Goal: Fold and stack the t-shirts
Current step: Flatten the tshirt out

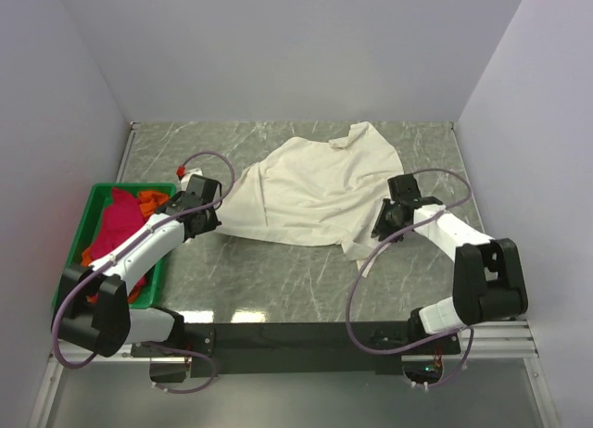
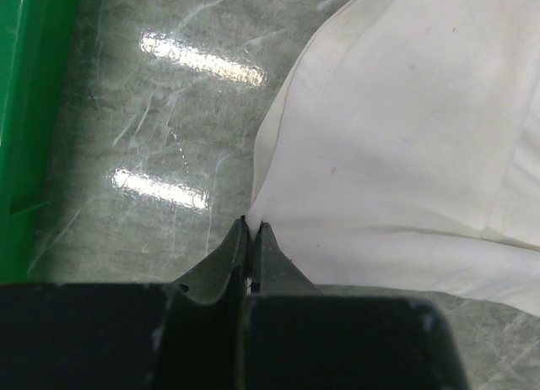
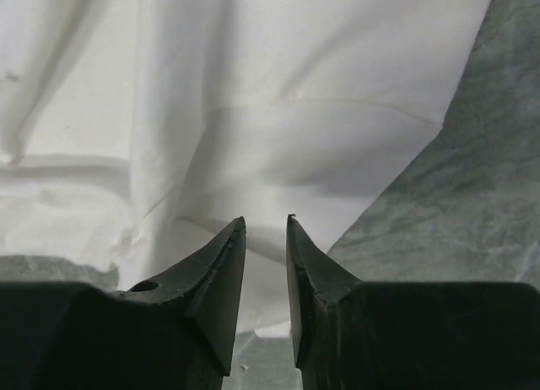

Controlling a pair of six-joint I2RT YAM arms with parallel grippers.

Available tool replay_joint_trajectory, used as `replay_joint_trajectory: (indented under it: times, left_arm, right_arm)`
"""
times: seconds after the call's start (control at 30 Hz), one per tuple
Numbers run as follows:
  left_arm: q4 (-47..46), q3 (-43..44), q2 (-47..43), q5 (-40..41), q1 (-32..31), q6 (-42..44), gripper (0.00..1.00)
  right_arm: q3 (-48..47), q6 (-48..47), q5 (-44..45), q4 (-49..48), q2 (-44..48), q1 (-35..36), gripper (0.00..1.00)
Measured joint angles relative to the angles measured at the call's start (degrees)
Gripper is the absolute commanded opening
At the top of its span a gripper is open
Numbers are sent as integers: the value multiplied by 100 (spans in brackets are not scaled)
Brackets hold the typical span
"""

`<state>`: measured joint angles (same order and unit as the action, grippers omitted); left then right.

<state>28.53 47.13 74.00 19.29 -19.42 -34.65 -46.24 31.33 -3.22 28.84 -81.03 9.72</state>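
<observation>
A large cream t-shirt [image 1: 315, 192] lies crumpled and unfolded in the middle of the marble table. My left gripper [image 1: 215, 220] is at the shirt's left edge. In the left wrist view the gripper [image 2: 251, 225] is shut, pinching the cream shirt's [image 2: 405, 137] edge at its tips. My right gripper [image 1: 381, 226] is at the shirt's right edge. In the right wrist view it [image 3: 266, 221] is open by a narrow gap, low over the cream cloth [image 3: 253, 111], holding nothing. A crimson-pink shirt [image 1: 116, 229] and an orange shirt [image 1: 148, 204] lie in the crate.
A green plastic crate [image 1: 93, 201] stands at the table's left edge, beside the left arm; its wall shows in the left wrist view [image 2: 25, 111]. Grey walls enclose the table on three sides. Bare marble [image 1: 278, 280] lies between the shirt and the arm bases.
</observation>
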Motion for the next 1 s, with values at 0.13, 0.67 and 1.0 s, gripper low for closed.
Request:
replay_joint_trajectory:
  times: [0.13, 0.67, 1.0]
  left_arm:
    - [0, 0, -2, 13, 0, 0, 1]
    - [4, 0, -55, 76, 0, -2, 1]
    - [0, 0, -79, 50, 0, -2, 1]
  right_arm:
    - [52, 81, -79, -201, -520, -131, 33]
    - [-1049, 101, 179, -66, -1655, -1060, 35]
    - [-704, -55, 1255, -59, -1198, -1661, 37]
